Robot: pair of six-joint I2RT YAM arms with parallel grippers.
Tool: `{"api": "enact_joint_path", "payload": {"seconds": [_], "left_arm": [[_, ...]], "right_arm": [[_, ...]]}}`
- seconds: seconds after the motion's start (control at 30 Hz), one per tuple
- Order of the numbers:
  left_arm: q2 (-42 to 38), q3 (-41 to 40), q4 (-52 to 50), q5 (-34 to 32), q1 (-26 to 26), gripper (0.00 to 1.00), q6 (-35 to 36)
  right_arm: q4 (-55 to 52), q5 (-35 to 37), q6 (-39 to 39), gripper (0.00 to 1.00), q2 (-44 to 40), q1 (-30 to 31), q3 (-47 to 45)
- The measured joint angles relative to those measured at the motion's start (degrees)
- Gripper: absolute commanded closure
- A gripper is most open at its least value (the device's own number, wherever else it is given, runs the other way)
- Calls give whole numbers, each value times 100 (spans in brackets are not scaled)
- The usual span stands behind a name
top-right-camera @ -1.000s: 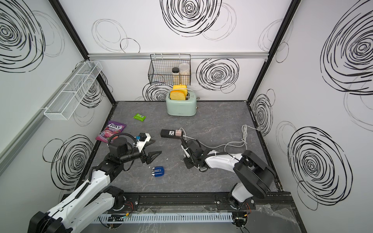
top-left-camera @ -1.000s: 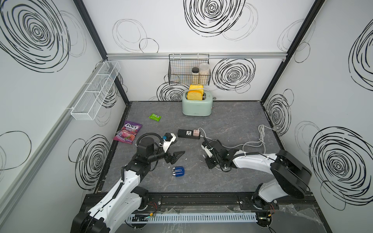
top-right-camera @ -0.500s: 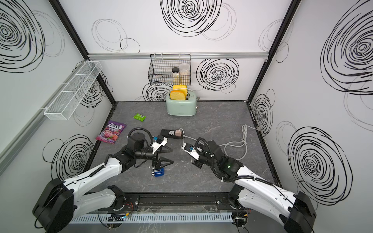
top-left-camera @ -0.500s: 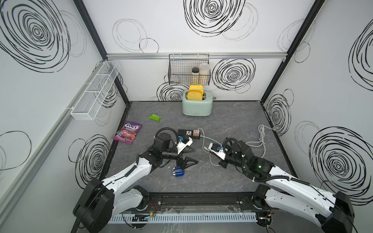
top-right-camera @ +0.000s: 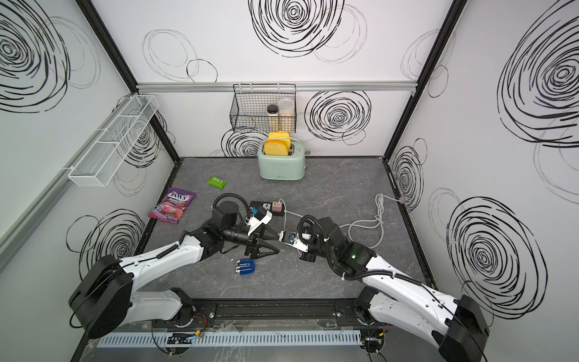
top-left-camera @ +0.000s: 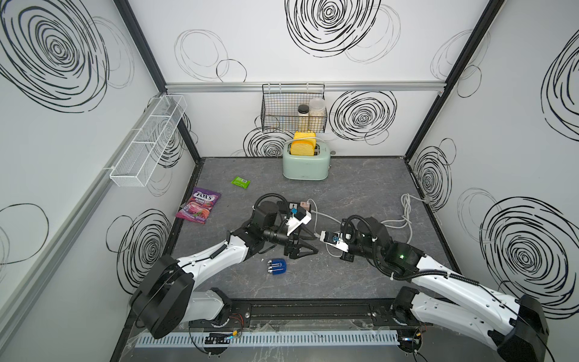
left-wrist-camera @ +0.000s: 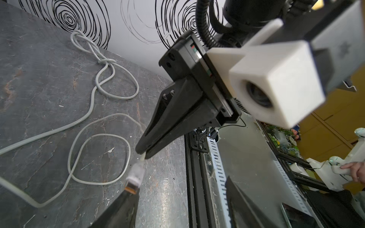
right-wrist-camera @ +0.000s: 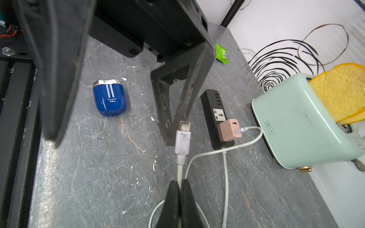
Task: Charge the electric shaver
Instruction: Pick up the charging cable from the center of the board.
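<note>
The electric shaver (top-left-camera: 277, 266) (top-right-camera: 245, 266) (right-wrist-camera: 109, 97), glossy dark blue with a silver head, lies flat on the grey tabletop near the front, with neither gripper on it. My right gripper (right-wrist-camera: 178, 183) is shut on the thin white charging cable, just behind its white plug (right-wrist-camera: 182, 138) (left-wrist-camera: 136, 175), which it holds above the table. My left gripper (top-left-camera: 310, 247) (left-wrist-camera: 177, 186) faces it with its jaws open. One of its fingers (left-wrist-camera: 126, 201) is right at the plug's metal tip. The cable's other end sits in a pink adapter (right-wrist-camera: 228, 132) on the black power strip (right-wrist-camera: 209, 104) (top-left-camera: 289, 205).
A mint toaster (top-left-camera: 305, 166) holding yellow bread stands at the back. A purple candy bag (top-left-camera: 199, 205) and a green packet (top-left-camera: 240, 181) lie at the left. A knotted grey cord (top-left-camera: 404, 216) runs along the right. A wire basket (top-left-camera: 293, 109) and a white shelf (top-left-camera: 147, 147) hang on the walls.
My left gripper has swung right, past the shaver, to the cable plug, and its jaws have narrowed. The right arm has raised the plug.
</note>
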Motion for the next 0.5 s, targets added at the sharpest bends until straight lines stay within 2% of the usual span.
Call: {"api": "enact_joint_path", "payload": {"seconds": [0.23, 0.5], "left_arm": [[382, 188, 195, 42, -142, 37, -280], [396, 188, 369, 20, -66, 38, -505]], "right_arm": [[68, 2, -236, 100, 2, 11, 0], [173, 90, -382, 100, -109, 11, -76]]}}
